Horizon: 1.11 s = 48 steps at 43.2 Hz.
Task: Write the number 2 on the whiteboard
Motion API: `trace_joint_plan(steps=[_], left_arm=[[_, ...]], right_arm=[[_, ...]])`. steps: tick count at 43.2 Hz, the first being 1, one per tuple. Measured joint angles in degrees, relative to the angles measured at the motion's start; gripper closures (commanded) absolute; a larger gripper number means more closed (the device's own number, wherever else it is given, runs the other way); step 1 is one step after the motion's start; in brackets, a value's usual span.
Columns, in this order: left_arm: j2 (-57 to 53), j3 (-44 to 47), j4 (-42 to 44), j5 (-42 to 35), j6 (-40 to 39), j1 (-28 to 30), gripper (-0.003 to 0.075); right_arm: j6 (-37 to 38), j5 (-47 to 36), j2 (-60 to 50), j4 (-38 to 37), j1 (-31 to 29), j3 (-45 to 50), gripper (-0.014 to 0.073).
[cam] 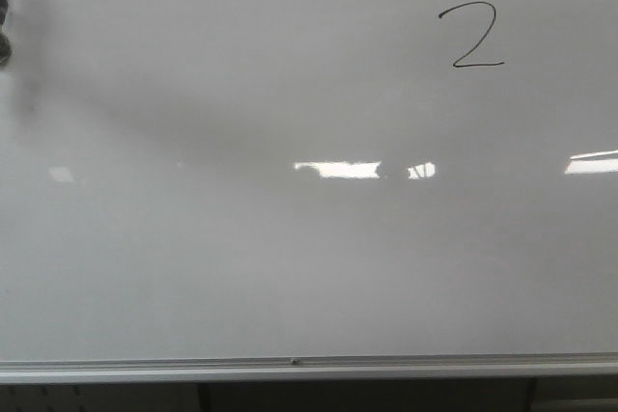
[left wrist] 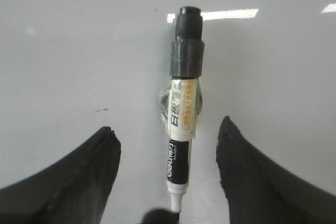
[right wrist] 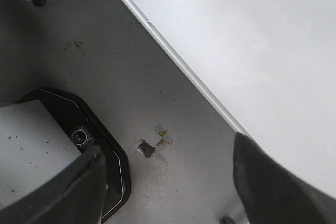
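The number 2 [cam: 471,36] stood in thin black line on the upper right part of the whiteboard [cam: 241,258], above the bright reflections; the board's silver frame strip [cam: 290,366] ran along its lower edge. At the far left edge of the front view a dark object was only partly visible and could not be identified. In the left wrist view, the left gripper [left wrist: 167,145] had its fingers spread wide apart, not touching the whiteboard marker [left wrist: 181,114] that stood between them, black cap toward the board. In the right wrist view, the right gripper [right wrist: 173,182] was likewise wide apart and empty, over grey floor [right wrist: 105,66] beside the board's frame edge.
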Motion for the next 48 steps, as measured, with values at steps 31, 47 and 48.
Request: trace_joint_plan(steps=[31, 47, 48], left_arm=[[-31.6, -11.11, -7.48, 61.18, 0.03, -22.53, 0.0311], [-32.15, -11.11, -7.76, 62.98, 0.03, -23.68, 0.0313], [-32.15, -11.11, -7.76, 62.98, 0.03, -23.68, 0.0314]], right_arm=[[30.34, 0.12, -19.4, -13.53, -0.11, 2.89, 0.0063], [30.48, -0.62, -26.21, -16.11, -0.11, 5.1, 0.0063], [30.48, -0.62, -26.21, -16.11, -0.11, 5.1, 0.0063]])
